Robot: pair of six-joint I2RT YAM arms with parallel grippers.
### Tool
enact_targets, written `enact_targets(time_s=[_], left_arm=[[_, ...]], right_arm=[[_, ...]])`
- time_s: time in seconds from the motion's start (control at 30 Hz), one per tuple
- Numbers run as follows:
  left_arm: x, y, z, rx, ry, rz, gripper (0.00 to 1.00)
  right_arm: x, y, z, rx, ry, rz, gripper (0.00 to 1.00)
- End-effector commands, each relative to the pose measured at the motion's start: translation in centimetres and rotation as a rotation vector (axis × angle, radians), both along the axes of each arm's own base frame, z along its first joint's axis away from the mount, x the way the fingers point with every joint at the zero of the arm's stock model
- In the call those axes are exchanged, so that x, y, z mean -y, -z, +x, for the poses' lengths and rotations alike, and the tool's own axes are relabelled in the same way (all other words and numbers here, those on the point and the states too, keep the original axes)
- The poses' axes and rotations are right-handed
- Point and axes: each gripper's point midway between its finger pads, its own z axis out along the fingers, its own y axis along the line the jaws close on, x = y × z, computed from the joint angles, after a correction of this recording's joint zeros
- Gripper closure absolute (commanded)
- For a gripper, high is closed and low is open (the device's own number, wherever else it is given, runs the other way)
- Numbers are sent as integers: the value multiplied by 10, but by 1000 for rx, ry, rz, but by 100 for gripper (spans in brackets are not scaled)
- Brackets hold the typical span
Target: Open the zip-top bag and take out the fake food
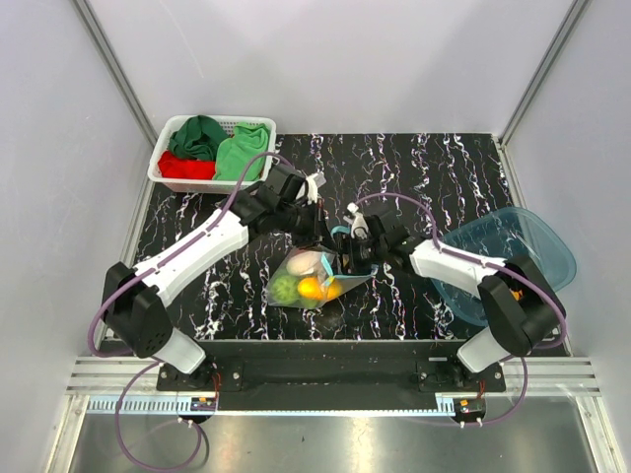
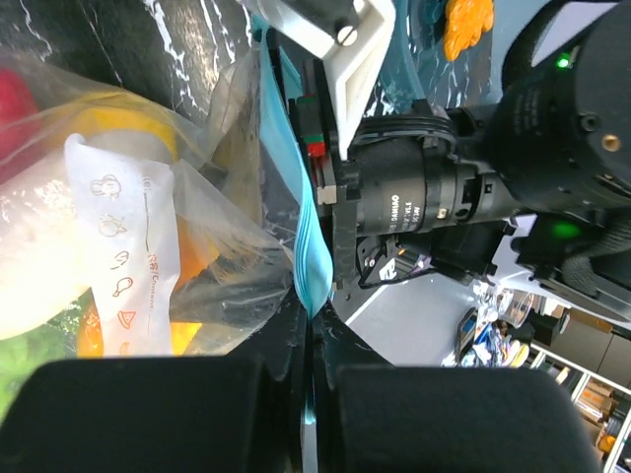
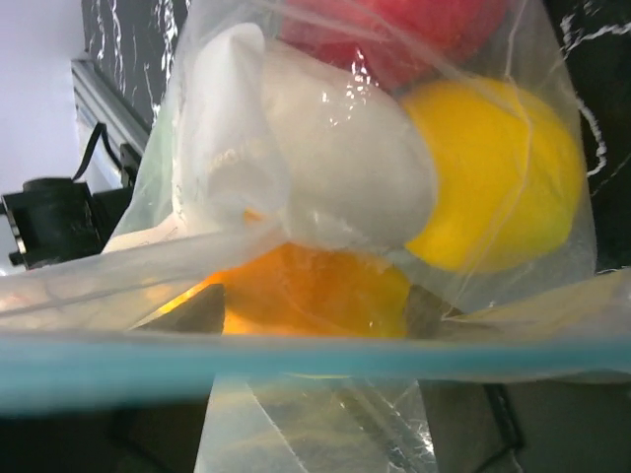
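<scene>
Clear plastic: the zip-top bag (image 1: 317, 281) lies crinkled on the black marbled table (image 1: 444, 168), near the middle of its near edge, between the tips of the two arms.
Zip strip: the light blue zip strip (image 2: 296, 197) runs along the side of the bag that faces the right arm. In the right wrist view it crosses the frame as a blurred band.
Contents: most of the fake food (image 3: 493, 187) is inside the bag, but an orange piece is in the teal tub. Yellow, white, orange and red pieces press against the film, and a green one shows from above.
Left gripper: the left gripper (image 2: 308, 414) is pressed together, pinching one end of the zip strip.
Right gripper: the right gripper (image 1: 357, 246) sits right at the strip, opposite the left. Its jaws are spread, not nipping the plastic.
Mouth: it is possibly parted a little, since two layers of film seem to stand apart close to the right wrist lens, but the blur leaves that unsure.
Done: one lip of the bag is gripped.
Left to do: widen the mouth and take out every piece. None lies loose on the table in the top view.
Surroundings: a teal tub (image 1: 532, 246) stands at the right edge, and a white basket (image 1: 168, 163) of red and green cloths (image 1: 217, 148) sits at the far left corner.
</scene>
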Motion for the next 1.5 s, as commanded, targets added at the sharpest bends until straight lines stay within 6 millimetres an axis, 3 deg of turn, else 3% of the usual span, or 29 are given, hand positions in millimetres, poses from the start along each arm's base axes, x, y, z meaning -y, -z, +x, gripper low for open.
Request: enact_targets(time_s=[0.0,0.27,0.47,0.83,1.07,1.13,1.23,1.3,1.37,1.4,1.47], left_arm=[[17,-22,3,44,20,-78,100],[23,-6,-12,8,44,-54,100],[17,9,-22,-16,39,-29,100],[7,25,-38,-42,11,-19,100],[-1,31,-46,-50,-8,-11,100],[-2,31,-47,-48,-11,-14,100],[-4,28,-48,-35,-11,-17,100],[-5,24,-47,-17,-17,-19,100],[-7,24,-46,-7,-19,-13,100],[-7,21,-44,4,-20,-14,100],[-9,20,-42,23,-21,2,100]], right_arm=[[-11,-3,-12,8,-87,84,18],[-11,18,-34,-87,-94,138,0],[-10,33,-50,-161,-104,186,0],[-33,34,-50,-300,-11,302,0],[-41,15,-31,-286,110,429,29],[-40,9,-28,-280,140,452,44],[-36,0,-25,-264,184,459,53],[-29,9,-24,-265,233,387,63],[-20,1,-21,-185,242,332,71],[-12,-2,-21,-170,269,280,81],[0,-4,-19,-91,283,205,87]])
